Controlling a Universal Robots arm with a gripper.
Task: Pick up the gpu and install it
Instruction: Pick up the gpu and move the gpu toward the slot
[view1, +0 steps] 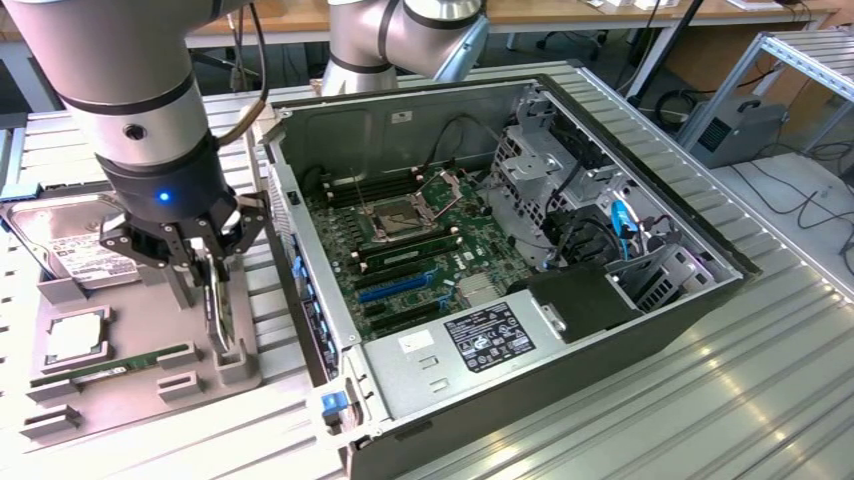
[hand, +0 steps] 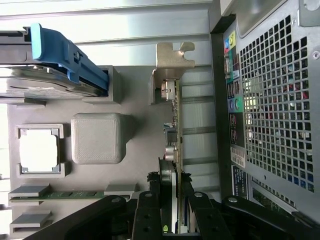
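Note:
The gpu (view1: 222, 312) stands on its edge in a slot of the grey holder tray (view1: 140, 318), at the exterior view's left beside the open computer case (view1: 561, 385). My gripper (view1: 210, 268) reaches down over it from above. In the wrist view I see the gpu (hand: 175, 125) edge-on, its silver bracket (hand: 172, 60) at the far end. My gripper (hand: 170, 210) has a black finger (hand: 152, 205) pressed on each side of the card, shut on it. The motherboard (view1: 400, 250) with its blue slots (view1: 394, 287) lies open inside the case.
The tray also carries a hard drive (view1: 67, 240) with a blue rail (hand: 65, 50), a CPU (view1: 74, 335) and a green RAM stick (view1: 114, 365). The case's perforated rear wall (hand: 270, 100) stands close beside the gpu. A second robot arm's base (view1: 400, 40) rises behind the case.

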